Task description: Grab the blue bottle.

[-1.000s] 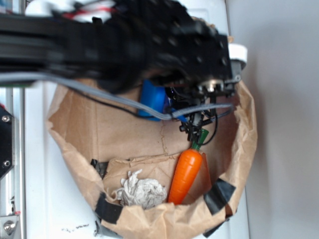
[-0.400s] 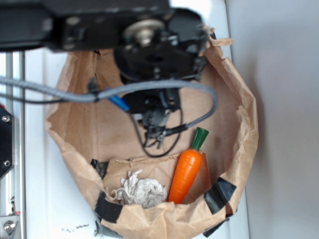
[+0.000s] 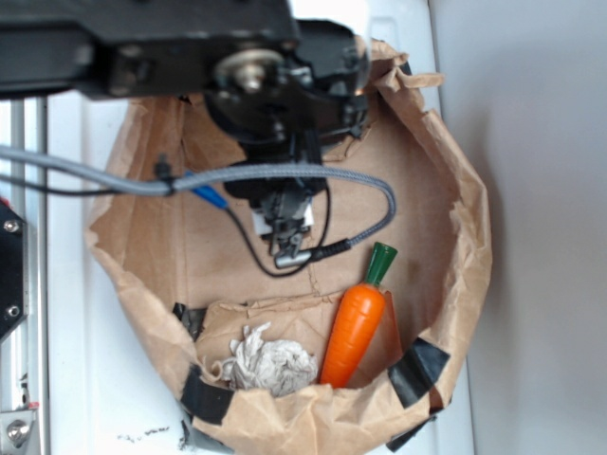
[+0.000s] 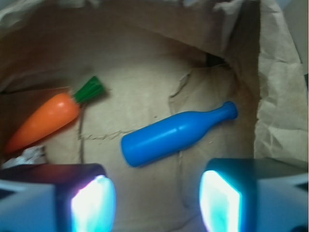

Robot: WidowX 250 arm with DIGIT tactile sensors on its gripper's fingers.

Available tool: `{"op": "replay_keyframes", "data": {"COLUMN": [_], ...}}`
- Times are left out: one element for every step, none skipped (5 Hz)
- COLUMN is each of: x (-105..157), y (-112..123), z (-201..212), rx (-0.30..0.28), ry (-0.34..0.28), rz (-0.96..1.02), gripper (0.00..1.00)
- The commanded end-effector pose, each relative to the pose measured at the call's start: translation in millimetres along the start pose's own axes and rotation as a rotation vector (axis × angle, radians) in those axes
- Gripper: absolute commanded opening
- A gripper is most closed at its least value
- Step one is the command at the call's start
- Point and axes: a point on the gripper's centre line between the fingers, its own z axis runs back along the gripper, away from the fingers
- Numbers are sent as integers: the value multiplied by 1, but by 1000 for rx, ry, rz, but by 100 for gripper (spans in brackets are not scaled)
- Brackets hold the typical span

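The blue bottle [image 4: 176, 134] lies on its side on the brown paper floor of the bag, its neck pointing to the upper right in the wrist view. My gripper [image 4: 157, 203] is open above the floor. Its two glowing pads [image 4: 94, 205] stand wide apart just below the bottle's base end, and nothing is between them. In the exterior view the black arm and gripper [image 3: 285, 242] hang over the middle of the bag and cover the bottle.
A brown paper bag [image 3: 455, 275] with crumpled upright walls encloses everything. An orange toy carrot [image 3: 356, 322] with a green top lies at the lower right. A crumpled white paper ball [image 3: 270, 365] sits beside it. Black tape patches [image 3: 417, 370] mark the bag's rim.
The arm has swung left and turned over the bag. The bottle, partly visible in the exterior view a second ago, is now covered by the gripper.
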Motion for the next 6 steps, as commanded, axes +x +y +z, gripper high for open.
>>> {"op": "replay_keyframes", "data": {"x": [5,0,12,33,49,52], "y": [7,-1,-9,-10,-5,-1], "z": [-16,-28,-42,-60,-72,-85], "rx": [55,12,0,24,45,58], "ry": [-1,-18,3,44,41,1], "rz": [205,302,402,461,484,451], "gripper": [100,100,100,100,100,87]}}
